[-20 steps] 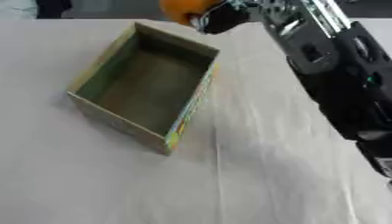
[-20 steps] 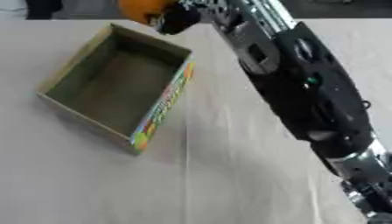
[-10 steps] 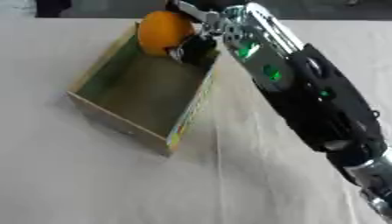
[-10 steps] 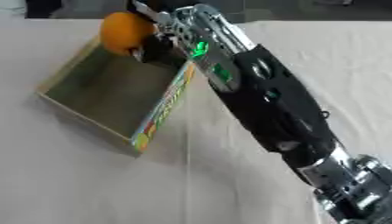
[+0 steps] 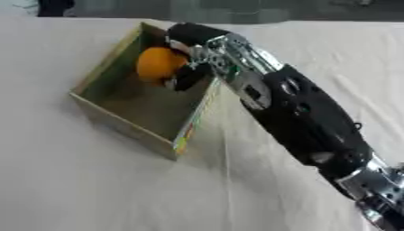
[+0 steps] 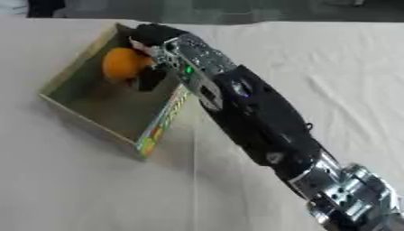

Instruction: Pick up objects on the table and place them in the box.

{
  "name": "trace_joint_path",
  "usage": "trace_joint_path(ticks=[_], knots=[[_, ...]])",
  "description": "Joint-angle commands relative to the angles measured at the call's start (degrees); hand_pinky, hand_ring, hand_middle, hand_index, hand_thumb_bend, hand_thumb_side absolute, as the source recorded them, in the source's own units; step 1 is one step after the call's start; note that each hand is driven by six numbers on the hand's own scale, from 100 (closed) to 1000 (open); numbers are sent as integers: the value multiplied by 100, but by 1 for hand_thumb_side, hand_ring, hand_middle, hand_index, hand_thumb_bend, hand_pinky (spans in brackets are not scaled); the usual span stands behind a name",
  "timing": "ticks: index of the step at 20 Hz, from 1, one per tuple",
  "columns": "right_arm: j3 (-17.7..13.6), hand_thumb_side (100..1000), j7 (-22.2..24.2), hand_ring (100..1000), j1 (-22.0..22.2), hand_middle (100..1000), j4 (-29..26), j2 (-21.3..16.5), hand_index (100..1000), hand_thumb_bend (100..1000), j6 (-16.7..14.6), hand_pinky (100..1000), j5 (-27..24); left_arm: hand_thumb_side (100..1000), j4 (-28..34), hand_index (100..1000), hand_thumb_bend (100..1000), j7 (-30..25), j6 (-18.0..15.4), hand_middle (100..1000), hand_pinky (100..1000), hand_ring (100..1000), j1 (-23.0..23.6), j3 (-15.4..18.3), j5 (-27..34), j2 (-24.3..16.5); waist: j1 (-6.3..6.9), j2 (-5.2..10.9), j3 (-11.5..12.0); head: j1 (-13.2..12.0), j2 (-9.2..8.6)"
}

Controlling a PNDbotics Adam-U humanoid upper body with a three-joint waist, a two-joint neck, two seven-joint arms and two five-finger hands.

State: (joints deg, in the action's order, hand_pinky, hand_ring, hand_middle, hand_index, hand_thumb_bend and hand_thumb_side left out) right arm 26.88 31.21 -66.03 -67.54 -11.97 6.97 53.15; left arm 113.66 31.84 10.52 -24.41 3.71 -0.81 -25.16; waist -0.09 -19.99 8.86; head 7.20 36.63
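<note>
An open cardboard box (image 5: pixel 118 124) with a green inside lies askew on the white cloth, at the upper left. My right hand (image 5: pixel 188 54) reaches over the box's far right wall, its fingers curled round an orange round fruit (image 5: pixel 158 64). The fruit hangs inside the box's far end, just above its floor. The black right arm (image 5: pixel 304 119) runs from the lower right corner up to the box. My left hand shows in neither view.
The white tablecloth (image 5: pixel 94 180) covers the table around the box, with creases at the right (image 6: pixel 347 90). A dark strip runs along the table's far edge.
My right hand has carried the orange fruit from beyond the box's far edge down into the box. The box has stayed in place.
</note>
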Motion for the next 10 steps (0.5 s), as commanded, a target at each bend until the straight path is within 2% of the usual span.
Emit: trace_joint_path(ticks=[1, 10], knots=[[-50, 248, -27, 754, -152, 436, 38, 50, 413, 100, -76, 737, 119, 948, 93, 854, 100, 15, -3, 686, 781, 629, -81, 1, 10, -80, 24, 107, 19, 17, -58], [-12, 224, -89, 769, -300, 460, 389, 252, 431, 100, -265, 742, 491, 946, 93, 852, 100, -30, 8, 684, 780, 628, -96, -18, 2, -77, -3, 105, 57, 44, -68]])
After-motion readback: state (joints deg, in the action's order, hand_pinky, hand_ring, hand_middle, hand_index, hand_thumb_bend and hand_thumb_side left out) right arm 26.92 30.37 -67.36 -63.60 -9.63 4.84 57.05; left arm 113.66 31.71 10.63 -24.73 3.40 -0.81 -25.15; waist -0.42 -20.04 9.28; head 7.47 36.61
